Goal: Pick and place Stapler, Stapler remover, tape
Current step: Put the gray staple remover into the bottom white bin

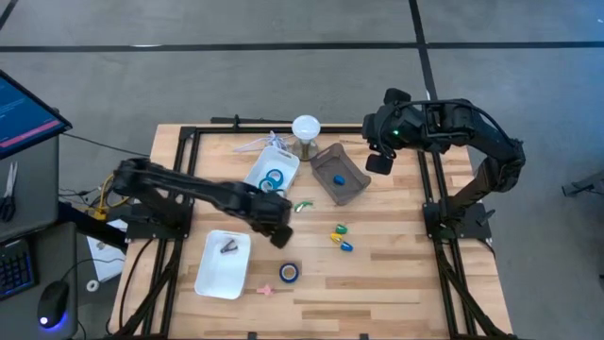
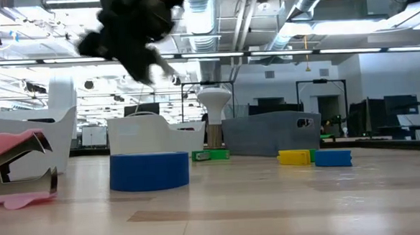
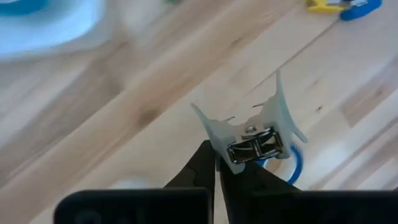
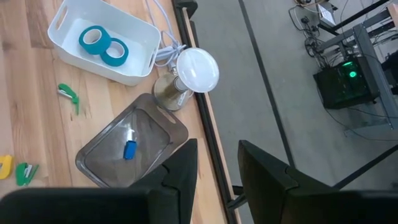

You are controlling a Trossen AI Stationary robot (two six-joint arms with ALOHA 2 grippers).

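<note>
My left gripper (image 1: 280,234) hangs over the middle of the table, shut on a pale staple remover (image 3: 249,134) with metal jaws; in the high view the gripper hides it. A blue tape roll (image 1: 289,273) lies flat on the wood just nearer the front edge, and shows below the remover in the left wrist view as a blue tape roll (image 3: 292,163). My right gripper (image 4: 217,168) waits open, high over the far right, above a grey tray (image 1: 338,179) with a blue stapler (image 4: 129,150) in it. My left gripper pinches the staple remover between its two fingers at the edge of the pale plastic body (image 3: 219,154), beside the metal jaws. The fingers come steeply from above. The remover is lifted clear of the table, its two plastic wings pointing away from the fingers.
A white bin (image 1: 272,170) holds two tape rolls (image 4: 102,45). A white tray (image 1: 224,269) at the near left holds a dark staple remover (image 1: 229,247). A green stapler (image 1: 302,204), small staplers (image 1: 342,236), a pink remover (image 1: 264,290) and a white lamp-like disc (image 1: 306,127) stand around.
</note>
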